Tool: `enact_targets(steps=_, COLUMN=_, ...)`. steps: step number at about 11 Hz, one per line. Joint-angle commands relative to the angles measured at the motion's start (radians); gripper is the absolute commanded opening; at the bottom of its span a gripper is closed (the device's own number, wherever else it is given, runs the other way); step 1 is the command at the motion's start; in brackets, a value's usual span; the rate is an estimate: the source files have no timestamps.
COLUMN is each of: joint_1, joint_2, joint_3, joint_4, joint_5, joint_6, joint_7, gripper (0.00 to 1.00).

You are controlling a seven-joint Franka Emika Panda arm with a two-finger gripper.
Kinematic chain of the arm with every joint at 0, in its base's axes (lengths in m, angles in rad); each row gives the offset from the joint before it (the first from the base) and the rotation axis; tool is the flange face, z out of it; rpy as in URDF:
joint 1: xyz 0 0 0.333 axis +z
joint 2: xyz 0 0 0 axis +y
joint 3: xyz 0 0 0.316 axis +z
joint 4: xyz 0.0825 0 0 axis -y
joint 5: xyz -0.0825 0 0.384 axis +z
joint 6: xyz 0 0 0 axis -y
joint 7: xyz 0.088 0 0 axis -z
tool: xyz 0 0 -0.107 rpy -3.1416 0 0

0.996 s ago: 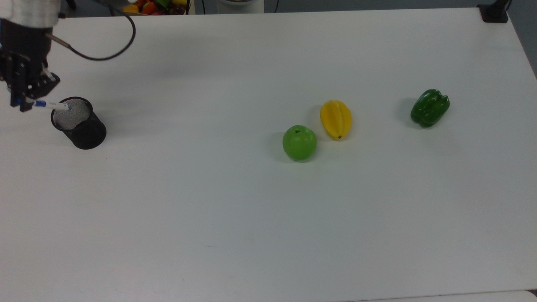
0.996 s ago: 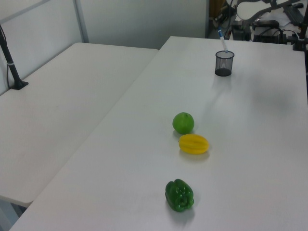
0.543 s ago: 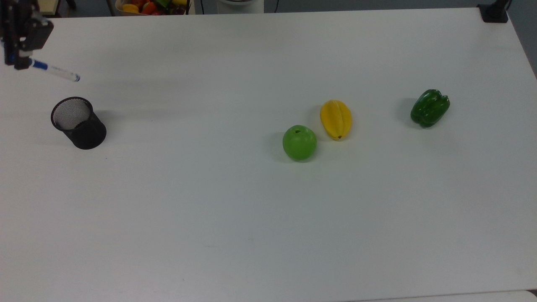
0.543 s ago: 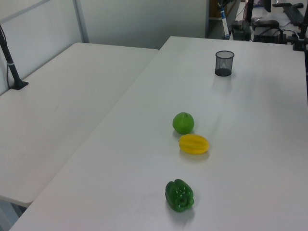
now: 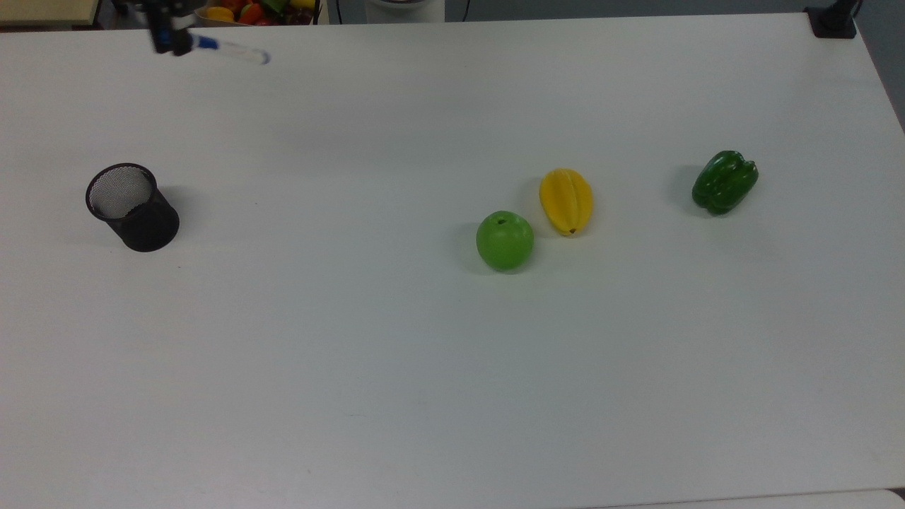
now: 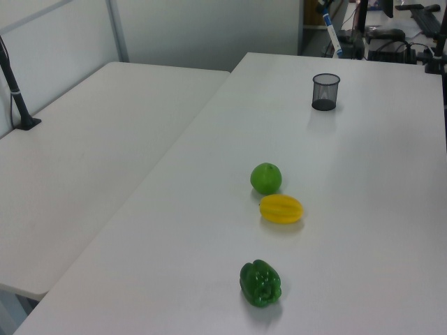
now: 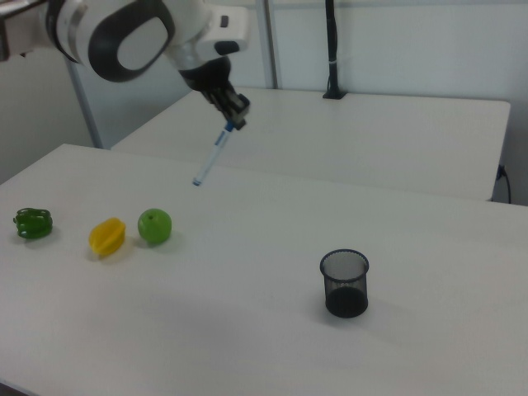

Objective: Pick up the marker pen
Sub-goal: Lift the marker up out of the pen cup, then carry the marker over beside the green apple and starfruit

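While I watch from the right view, my gripper [image 7: 236, 115] sits in the upper left of the frame, its fingers pinched on the upper end of the marker pen [image 7: 213, 153], which hangs tilted in the air, clear of the white table [image 7: 247, 330]. In the top view the gripper [image 5: 170, 37] is cut off by the upper left edge, and the marker pen [image 5: 230, 50] pokes out toward the top view's right. In the left view I can just make out the marker pen [image 6: 331, 31] at the top, above the black mesh cup [image 6: 325, 91].

On the table, the mesh cup [image 5: 132, 207] stands upright at the top view's left, well apart from the green apple [image 5: 505, 240], the yellow fruit [image 5: 565, 201] and the green pepper [image 5: 724, 181]. A second white table [image 7: 371, 132] stands behind.
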Motion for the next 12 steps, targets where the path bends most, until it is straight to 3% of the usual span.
enact_targets(steps=1, joint_1=0.000, joint_2=-0.045, joint_3=0.075, joint_4=0.009, joint_5=0.078, joint_6=-0.174, joint_7=-0.013, gripper=0.00)
enact_targets(steps=4, joint_1=0.003, joint_2=-0.039, joint_3=0.158, joint_4=-0.031, joint_5=0.108, joint_6=-0.285, joint_7=-0.016, gripper=0.00)
enact_targets(steps=7, joint_1=0.004, joint_2=-0.020, joint_3=0.256, joint_4=-0.117, joint_5=0.091, joint_6=-0.274, joint_7=-0.027, gripper=0.00)
enact_targets(steps=9, joint_1=0.015, joint_2=0.015, joint_3=0.296, joint_4=-0.158, joint_5=0.074, joint_6=-0.265, joint_7=-0.049, gripper=0.00)
enact_targets(steps=12, joint_1=0.070, joint_2=0.066, joint_3=0.316, joint_4=-0.226, joint_5=0.005, joint_6=-0.152, joint_7=-0.041, gripper=0.00)
